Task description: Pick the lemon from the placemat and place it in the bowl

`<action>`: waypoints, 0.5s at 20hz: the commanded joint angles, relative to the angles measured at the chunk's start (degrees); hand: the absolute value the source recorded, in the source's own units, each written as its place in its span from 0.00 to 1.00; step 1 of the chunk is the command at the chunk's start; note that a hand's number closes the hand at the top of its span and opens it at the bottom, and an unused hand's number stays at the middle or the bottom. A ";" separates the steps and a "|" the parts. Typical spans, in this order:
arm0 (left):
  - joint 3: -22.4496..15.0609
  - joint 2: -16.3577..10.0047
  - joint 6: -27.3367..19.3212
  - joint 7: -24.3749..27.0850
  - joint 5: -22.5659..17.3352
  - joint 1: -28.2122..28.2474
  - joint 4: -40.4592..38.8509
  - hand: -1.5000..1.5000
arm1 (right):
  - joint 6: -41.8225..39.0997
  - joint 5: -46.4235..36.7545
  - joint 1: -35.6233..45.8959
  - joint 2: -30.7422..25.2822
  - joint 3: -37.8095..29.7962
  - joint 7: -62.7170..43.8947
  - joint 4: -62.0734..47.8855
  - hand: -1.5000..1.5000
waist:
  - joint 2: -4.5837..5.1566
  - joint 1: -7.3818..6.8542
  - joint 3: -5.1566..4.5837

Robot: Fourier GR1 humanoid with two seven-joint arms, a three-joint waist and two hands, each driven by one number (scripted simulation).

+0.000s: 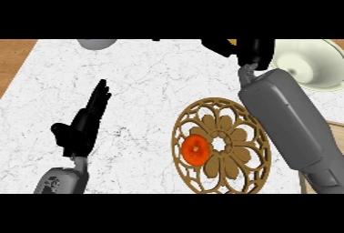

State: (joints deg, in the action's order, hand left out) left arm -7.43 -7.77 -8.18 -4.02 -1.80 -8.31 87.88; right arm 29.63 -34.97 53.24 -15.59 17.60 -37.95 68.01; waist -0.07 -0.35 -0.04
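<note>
My right hand is up at the far edge of the view, left of the pale cream bowl. Its fingers curl round a yellow thing, the lemon, of which only a sliver shows. The round gold openwork placemat lies on the white marble counter below the hand, partly under my right forearm. An orange-red round fruit sits on the mat's left half. My left hand rests open at the left, fingers up, holding nothing.
A grey rounded object shows at the far edge, upper left. Wood shows beyond the counter at the upper left and lower right. Bare marble lies between the left hand and the placemat.
</note>
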 commanded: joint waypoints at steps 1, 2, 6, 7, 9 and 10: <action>1.80 -0.13 0.88 -0.25 -0.73 -2.55 -2.27 0.50 | -5.20 -3.45 6.78 -1.32 -2.71 -6.00 -2.98 1.00 | 0.05 0.14 -0.01; -0.55 0.95 -1.10 -1.65 1.43 0.02 2.05 0.50 | -5.39 -3.37 7.07 -1.44 -4.16 -6.05 -3.15 1.00 | -0.02 -0.08 0.01; -0.53 1.90 -0.91 0.10 2.26 -1.15 -1.10 0.50 | -5.31 -4.46 11.88 -2.36 -8.10 -4.10 -9.31 1.00 | 0.16 -0.27 0.01; -0.15 1.40 0.67 1.62 0.81 1.32 -0.53 0.50 | -7.69 -1.82 11.64 -5.74 -10.32 -1.56 -9.12 1.00 | 0.15 -0.28 0.01; -1.58 2.30 -0.32 1.33 2.50 1.46 -0.07 0.50 | -4.46 -3.94 12.52 -5.46 -11.38 0.61 -14.91 1.00 | 0.31 -0.71 0.02; -0.02 -0.39 2.06 -2.75 0.06 2.07 4.38 0.50 | -7.18 -5.37 16.61 -4.84 -10.96 -4.26 -16.25 1.00 | 0.16 -1.03 0.01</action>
State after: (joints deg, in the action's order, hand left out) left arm -7.45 -6.94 -7.59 -4.55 -0.94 -8.45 88.29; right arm 23.97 -38.58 64.74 -19.46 8.91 -40.77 57.87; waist 0.09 -0.76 -0.02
